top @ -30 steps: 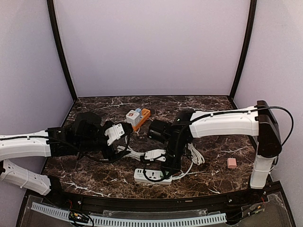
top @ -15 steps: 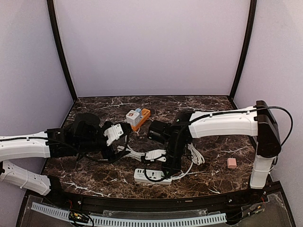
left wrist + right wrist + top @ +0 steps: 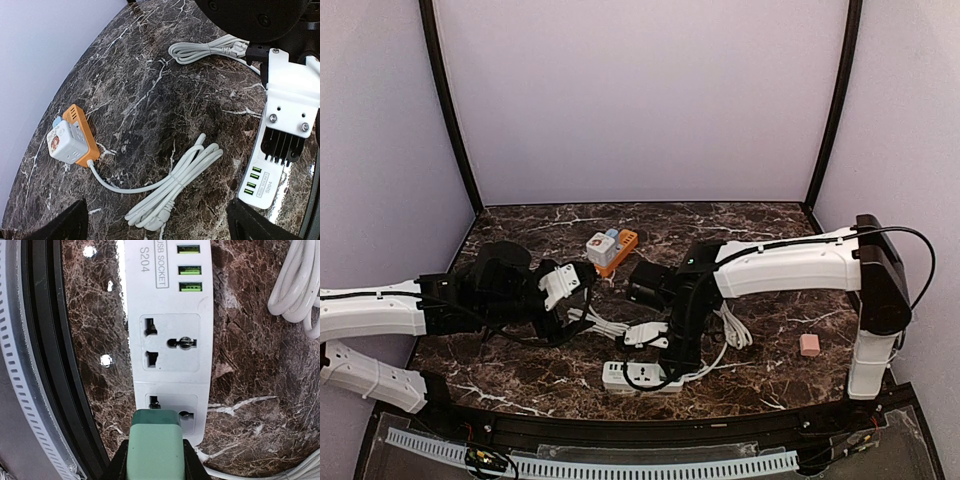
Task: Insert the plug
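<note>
Right gripper [image 3: 152, 466] is clenched on the green plug [image 3: 152, 442], black fingers [image 3: 118, 466] pressed on both sides of its body. In the right wrist view the plug sits over the near end of the white power strip [image 3: 170, 340], covering part of the nearer socket [image 3: 172, 407]; can't tell if the prongs are in or just above. The farther socket [image 3: 170, 342] is unoccupied, with three green USB ports [image 3: 189, 267] beyond it next to an "S204" label. The strip lies on the dark marble table [image 3: 770, 225] close to its near edge, just ahead of the black rail [image 3: 55, 365]. Top view: the right arm reaches in from the right and bends down over the strip [image 3: 640, 377]. Left gripper [image 3: 575, 282] is released and holds nothing, its fingers [image 3: 60, 226] spread wide at the bottom corners of the left wrist view; it hangs above the table left of centre, apart from the strip. A bundled white cable [image 3: 175, 180] lies under it and runs to an orange and white cube adapter [image 3: 70, 137] farther back. A second white cable bundle [image 3: 732, 325] lies just right of the right gripper. A small pink block [image 3: 809, 345] sits near the right arm's base, well apart from everything else.
</note>
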Controlling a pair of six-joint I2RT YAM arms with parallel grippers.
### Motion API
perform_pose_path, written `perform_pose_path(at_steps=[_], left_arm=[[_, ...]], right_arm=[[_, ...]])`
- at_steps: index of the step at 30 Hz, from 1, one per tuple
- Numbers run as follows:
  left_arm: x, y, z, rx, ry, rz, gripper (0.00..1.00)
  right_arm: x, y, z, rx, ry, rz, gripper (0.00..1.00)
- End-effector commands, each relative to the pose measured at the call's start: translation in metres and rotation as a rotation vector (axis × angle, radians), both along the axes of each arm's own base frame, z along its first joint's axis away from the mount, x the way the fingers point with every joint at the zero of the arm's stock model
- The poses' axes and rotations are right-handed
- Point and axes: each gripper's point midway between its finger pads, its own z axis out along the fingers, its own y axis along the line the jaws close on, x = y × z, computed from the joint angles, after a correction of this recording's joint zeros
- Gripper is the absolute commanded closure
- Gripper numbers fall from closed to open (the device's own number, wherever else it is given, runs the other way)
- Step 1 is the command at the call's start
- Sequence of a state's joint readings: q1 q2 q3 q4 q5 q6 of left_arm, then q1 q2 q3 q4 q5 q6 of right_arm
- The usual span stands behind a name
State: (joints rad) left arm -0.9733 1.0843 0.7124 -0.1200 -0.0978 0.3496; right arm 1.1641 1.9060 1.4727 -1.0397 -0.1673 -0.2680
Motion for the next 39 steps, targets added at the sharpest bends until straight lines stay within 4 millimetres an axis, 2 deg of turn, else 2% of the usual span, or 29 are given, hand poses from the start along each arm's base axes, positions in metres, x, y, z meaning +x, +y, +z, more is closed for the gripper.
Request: perform_pose_path(at_steps=[1,11,29,33,39], left_arm=[[-0.001,0.004,0.000,-0.021,0.003,0.012,0.03],[-0.003,0.009,-0.001,-0.025,0.002,0.019,0.04],[-0.005,0.014,-0.003,-0.002,-0.006,0.016,0.04],[-0.005,0.014,-0.003,0.001,-0.009,0.017,0.04],[-0.002,0.014,-0.002,0.001,-0.012,0.022,0.04]], right_arm=[[0.001,0.001,-0.008,-0.028,-0.021,0.005,1.00],[-0.003,0.006,-0.014,-0.059,-0.035,0.018,1.00],[-0.009,0.018,-0.038,-0.144,-0.031,0.008,1.00],[-0.010,0.021,-0.043,-0.152,-0.024,0.007,0.93],[-0.015,0.027,-0.050,-0.152,-0.013,0.008,0.91]])
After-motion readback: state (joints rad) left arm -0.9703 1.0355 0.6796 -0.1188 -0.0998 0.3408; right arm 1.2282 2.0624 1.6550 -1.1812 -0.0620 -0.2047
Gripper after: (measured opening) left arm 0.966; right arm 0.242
